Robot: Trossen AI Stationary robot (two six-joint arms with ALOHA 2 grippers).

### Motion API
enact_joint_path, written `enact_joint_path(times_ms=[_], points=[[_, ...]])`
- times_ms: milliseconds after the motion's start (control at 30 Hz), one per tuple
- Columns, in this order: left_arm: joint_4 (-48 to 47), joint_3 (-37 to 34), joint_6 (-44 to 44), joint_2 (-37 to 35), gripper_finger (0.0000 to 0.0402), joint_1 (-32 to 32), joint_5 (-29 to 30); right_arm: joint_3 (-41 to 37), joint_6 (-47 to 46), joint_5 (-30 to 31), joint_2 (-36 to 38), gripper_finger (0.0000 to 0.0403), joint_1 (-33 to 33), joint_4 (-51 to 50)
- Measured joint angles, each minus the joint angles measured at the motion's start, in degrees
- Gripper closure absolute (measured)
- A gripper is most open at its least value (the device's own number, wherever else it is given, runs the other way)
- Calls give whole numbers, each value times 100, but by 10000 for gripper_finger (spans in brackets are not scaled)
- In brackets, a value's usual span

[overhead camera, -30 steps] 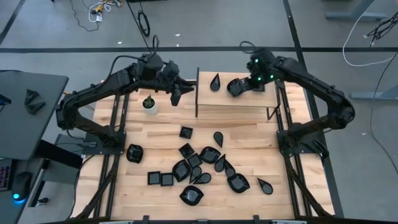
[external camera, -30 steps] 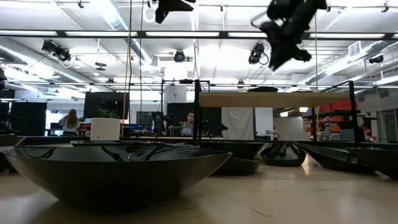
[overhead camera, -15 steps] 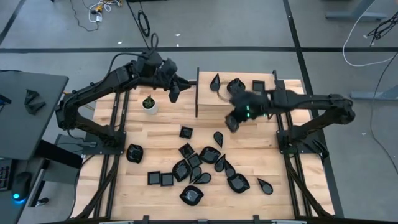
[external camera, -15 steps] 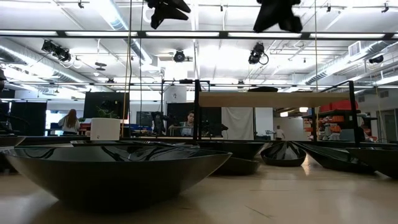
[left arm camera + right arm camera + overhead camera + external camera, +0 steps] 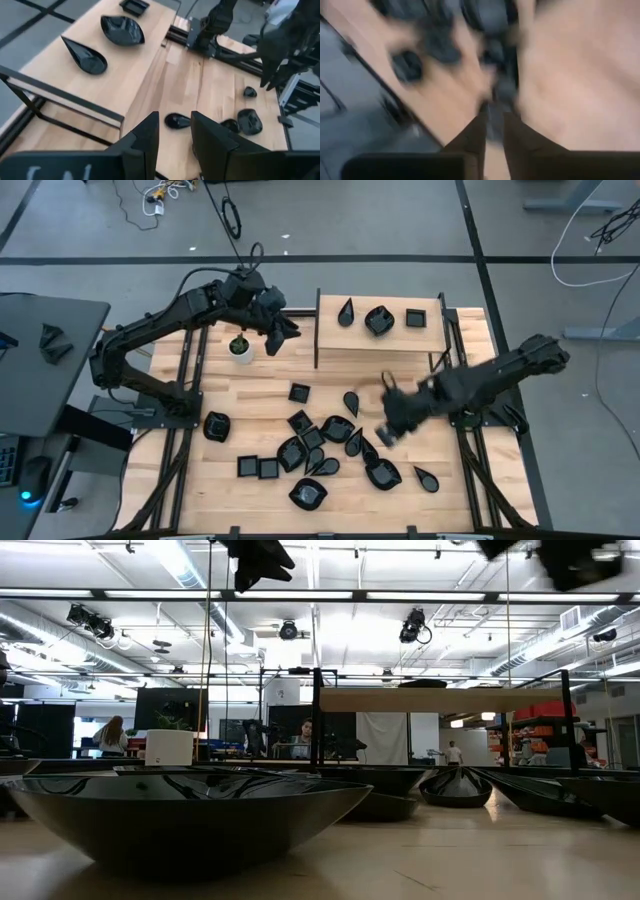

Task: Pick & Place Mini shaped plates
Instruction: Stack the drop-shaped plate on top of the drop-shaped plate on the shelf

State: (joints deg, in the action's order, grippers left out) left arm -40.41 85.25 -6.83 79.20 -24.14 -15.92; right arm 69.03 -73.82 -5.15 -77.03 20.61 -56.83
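Nearest on the table [image 5: 240, 395], most of the mini shaped plates [image 5: 322, 448] lie scattered in a loose cluster, and the right gripper [image 5: 385, 427] sweeps quickly over the cluster's right side with its fingers a narrow gap apart and nothing visible between them. Farther back, three more plates [image 5: 379, 319] sit in a row on the raised shelf [image 5: 380, 345]. The left gripper [image 5: 172, 137] moves slowly between the small white pot [image 5: 240, 348] and the shelf, fingers slightly spread and empty.
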Motion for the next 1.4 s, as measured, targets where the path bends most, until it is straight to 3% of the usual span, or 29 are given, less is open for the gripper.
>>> enact_joint_path(times_ms=[233,467,667,867,1067,1400], points=[[-407,0,-453,0,285,305,-12,-1190,-720,-1127,7,273,978,-53],[-420,0,-1179,-2,285,1088,736,-2465,-804,-1796,7,260,1385,1019],[-409,0,-1824,-1,285,1810,1473,-3184,-1232,-1836,9,275,1746,2012],[-93,-2,-1910,61,285,2271,2189,-3522,-1629,-1583,9,292,2122,2613],[154,-2,-1908,70,285,2345,2343,-3743,-2003,-1342,9,304,2283,2869],[295,-2,-1757,70,285,2301,2432,-3966,-1840,-1153,9,323,2302,3470]])
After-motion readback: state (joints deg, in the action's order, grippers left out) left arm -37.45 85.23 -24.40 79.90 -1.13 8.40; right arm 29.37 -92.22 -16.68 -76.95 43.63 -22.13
